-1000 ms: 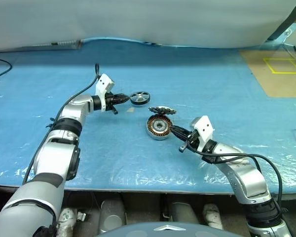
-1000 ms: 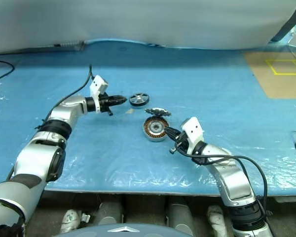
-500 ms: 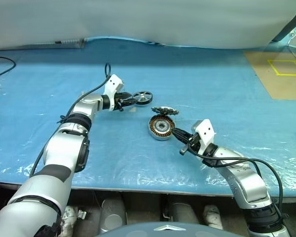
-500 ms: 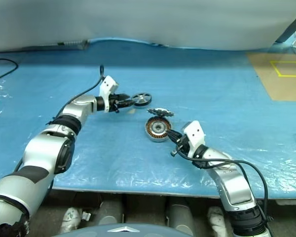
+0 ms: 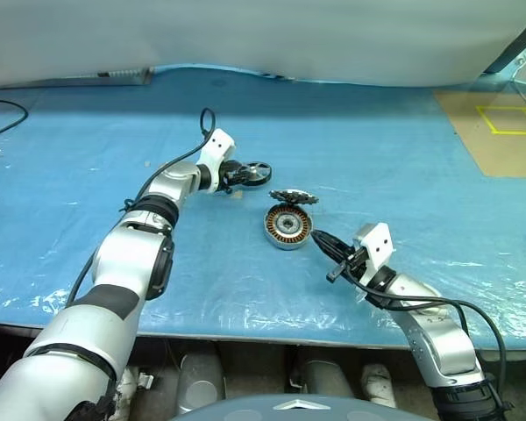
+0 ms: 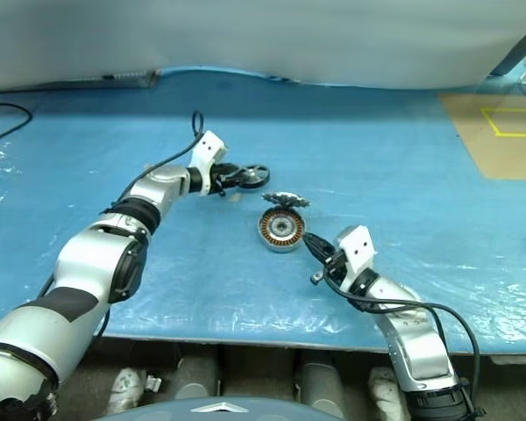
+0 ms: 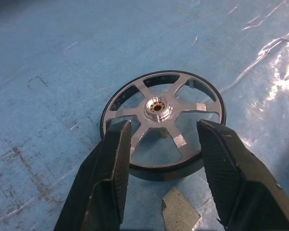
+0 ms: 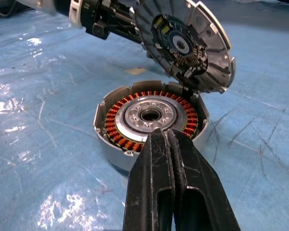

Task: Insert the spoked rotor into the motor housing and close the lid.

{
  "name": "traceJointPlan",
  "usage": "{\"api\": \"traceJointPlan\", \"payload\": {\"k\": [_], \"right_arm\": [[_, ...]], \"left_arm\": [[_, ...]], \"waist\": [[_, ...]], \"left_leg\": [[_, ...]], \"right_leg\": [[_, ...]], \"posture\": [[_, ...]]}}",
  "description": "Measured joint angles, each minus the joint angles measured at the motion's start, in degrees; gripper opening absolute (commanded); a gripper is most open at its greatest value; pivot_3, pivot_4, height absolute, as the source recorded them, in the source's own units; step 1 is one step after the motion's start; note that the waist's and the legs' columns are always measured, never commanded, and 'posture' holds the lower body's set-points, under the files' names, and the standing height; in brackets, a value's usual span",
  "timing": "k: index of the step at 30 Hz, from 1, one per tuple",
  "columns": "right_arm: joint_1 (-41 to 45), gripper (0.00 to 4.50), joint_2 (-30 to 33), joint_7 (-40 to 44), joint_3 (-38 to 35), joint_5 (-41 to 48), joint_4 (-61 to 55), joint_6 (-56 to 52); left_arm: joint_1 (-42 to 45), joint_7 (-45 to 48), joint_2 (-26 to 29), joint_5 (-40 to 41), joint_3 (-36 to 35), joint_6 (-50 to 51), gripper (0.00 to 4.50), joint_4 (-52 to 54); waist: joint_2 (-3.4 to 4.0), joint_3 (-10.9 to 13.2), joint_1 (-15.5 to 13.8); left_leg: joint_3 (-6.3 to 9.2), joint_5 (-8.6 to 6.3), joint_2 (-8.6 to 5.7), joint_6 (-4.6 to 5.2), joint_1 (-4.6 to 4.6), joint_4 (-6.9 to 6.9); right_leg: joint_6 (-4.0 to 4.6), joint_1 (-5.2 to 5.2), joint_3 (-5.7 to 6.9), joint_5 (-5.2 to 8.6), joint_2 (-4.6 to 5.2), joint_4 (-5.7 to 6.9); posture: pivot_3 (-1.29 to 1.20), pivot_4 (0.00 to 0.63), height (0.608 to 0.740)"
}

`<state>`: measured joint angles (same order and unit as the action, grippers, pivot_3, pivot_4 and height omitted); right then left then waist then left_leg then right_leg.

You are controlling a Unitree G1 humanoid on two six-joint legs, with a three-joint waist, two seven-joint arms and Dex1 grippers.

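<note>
spoked rotor lying flat on blue table cover, between spread fingers of left gripper | motor housing sitting nearby, holding only windings, lid standing open | right gripper pressed closed, empty, just beside housing rim

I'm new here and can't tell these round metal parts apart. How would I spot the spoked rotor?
Start at the blue table cover and find the copper-wound motor housing with its lid tilted open. The spoked rotor lies flat beyond it, between the left gripper's open fingers. It alone has a black rim and shiny silver spokes.
</note>
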<state>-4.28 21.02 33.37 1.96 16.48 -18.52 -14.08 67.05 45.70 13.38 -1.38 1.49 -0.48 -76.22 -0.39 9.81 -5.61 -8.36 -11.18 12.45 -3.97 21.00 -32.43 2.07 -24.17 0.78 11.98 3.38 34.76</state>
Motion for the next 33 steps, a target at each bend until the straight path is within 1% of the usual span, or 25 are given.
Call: {"api": "traceJointPlan", "payload": {"k": [14,28,31,33], "right_arm": [[0.2,0.0,-0.8,0.1,1.2,0.3,-1.7,-0.2],[1.5,0.0,-0.8,0.1,1.7,-0.4,-1.6,-0.3],[1.8,0.0,-0.8,0.1,1.7,-0.6,-1.4,-0.4],[1.8,0.0,-0.8,0.1,1.7,-0.6,-1.4,-0.6]], "left_arm": [[0.0,-3.3,-1.8,-2.7,0.0,0.5,2.27,-0.7],[-0.2,-3.2,-1.8,-6.1,0.4,1.2,2.27,-1.0],[-0.2,-3.6,-1.8,-6.9,1.0,1.1,2.27,-0.8],[-0.2,-3.8,-1.9,-7.4,1.3,1.0,1.89,-0.7]], "waist": [[-0.03,0.0,0.0],[-0.04,0.0,0.0],[-0.04,0.0,0.0],[-0.04,0.0,0.0]], "left_leg": [[0.02,0.0,0.0,0.0,0.02,0.01],[0.02,0.0,0.0,0.0,0.01,0.09],[0.02,0.0,0.0,0.0,-0.01,0.09],[0.02,0.0,0.0,0.0,-0.01,0.08]], "right_leg": [[0.0,0.0,0.02,0.0,0.01,-0.03],[0.0,0.0,0.04,0.01,0.01,-0.08],[0.14,0.0,0.04,0.09,0.01,-0.08],[0.16,0.01,0.04,0.11,0.02,-0.08]], "posture": [[0.0,0.15,0.74],[0.0,0.15,0.74],[0.0,0.15,0.74],[0.0,0.15,0.74]]}}
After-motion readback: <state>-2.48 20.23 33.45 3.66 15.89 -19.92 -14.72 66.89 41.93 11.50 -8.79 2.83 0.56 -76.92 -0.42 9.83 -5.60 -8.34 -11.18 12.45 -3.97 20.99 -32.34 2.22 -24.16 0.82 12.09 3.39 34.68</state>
